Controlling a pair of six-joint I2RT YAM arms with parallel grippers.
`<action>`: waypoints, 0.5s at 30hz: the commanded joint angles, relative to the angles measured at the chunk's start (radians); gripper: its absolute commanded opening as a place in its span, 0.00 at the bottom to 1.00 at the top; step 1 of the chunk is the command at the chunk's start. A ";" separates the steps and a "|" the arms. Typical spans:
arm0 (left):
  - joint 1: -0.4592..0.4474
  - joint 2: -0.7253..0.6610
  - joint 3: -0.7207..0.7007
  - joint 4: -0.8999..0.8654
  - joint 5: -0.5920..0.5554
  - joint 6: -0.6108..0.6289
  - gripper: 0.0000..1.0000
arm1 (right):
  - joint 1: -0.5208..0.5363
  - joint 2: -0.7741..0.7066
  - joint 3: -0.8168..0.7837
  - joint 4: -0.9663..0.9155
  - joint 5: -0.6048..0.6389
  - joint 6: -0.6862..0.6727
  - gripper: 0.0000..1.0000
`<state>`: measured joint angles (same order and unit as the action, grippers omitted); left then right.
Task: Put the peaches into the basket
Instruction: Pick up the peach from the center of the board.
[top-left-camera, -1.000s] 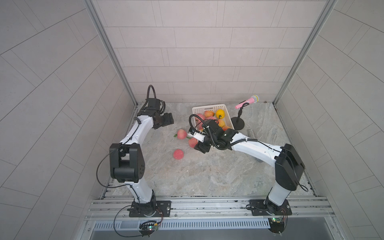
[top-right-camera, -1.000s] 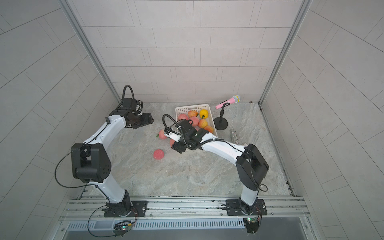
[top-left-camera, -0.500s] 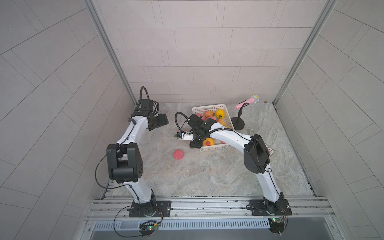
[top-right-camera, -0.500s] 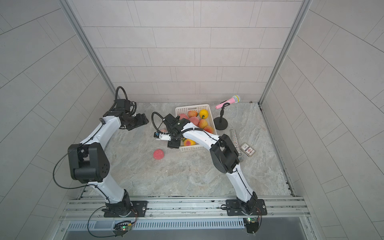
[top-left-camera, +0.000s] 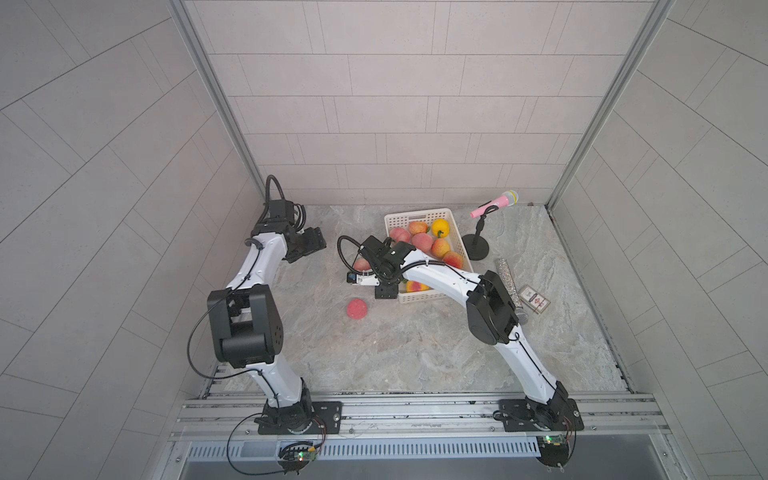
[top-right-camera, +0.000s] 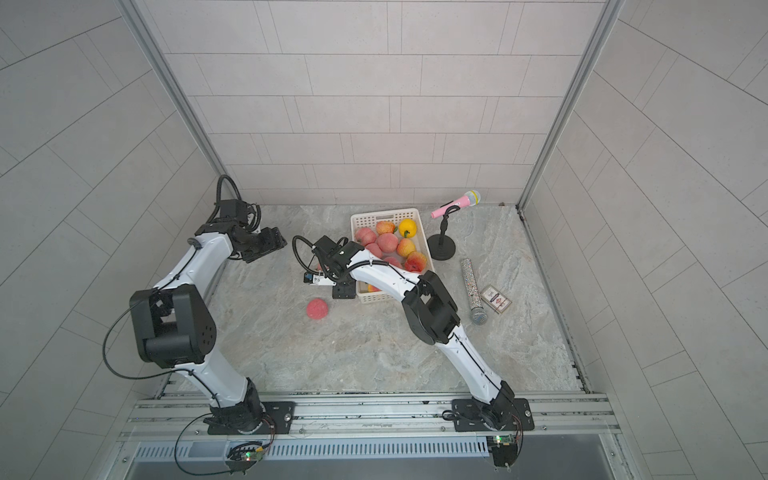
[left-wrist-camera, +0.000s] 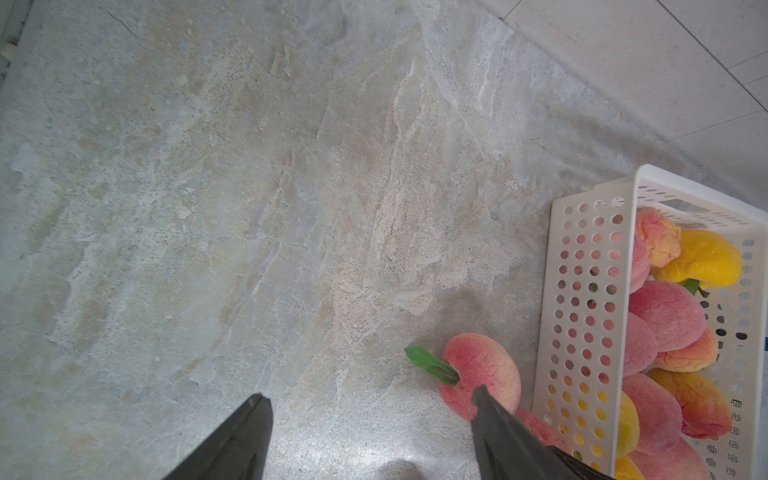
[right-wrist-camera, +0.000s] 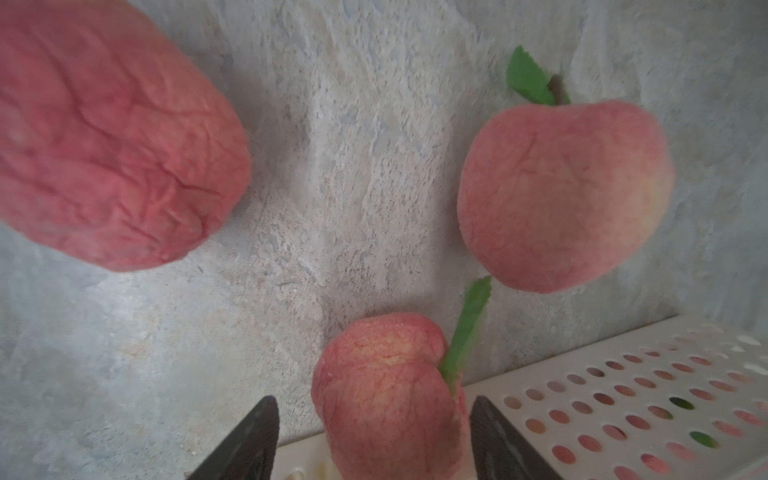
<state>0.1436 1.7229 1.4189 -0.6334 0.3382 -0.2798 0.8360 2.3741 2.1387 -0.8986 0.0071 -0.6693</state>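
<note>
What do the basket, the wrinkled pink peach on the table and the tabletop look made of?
Basket: white moulded plastic, semi-matte, punched round holes. Peach: probably soft foam, matte, its skin creased. Tabletop: stone-look surface, veined; real or printed unclear.

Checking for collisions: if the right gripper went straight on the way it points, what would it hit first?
Most likely the leafed pink peach sitting between the open jaws of the right gripper, beside the white basket wall; depth is hard to judge.
</note>
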 joint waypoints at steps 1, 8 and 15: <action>-0.001 0.001 -0.013 0.004 0.013 0.005 0.81 | 0.004 0.035 0.026 -0.031 0.085 0.003 0.75; 0.000 0.002 -0.012 0.008 0.020 0.002 0.81 | 0.008 0.063 0.040 0.006 0.118 0.008 0.74; -0.001 0.001 -0.012 0.009 0.026 0.001 0.81 | 0.010 0.073 0.072 -0.004 0.083 0.037 0.54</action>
<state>0.1436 1.7229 1.4147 -0.6327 0.3569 -0.2806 0.8398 2.4298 2.1841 -0.8806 0.0971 -0.6464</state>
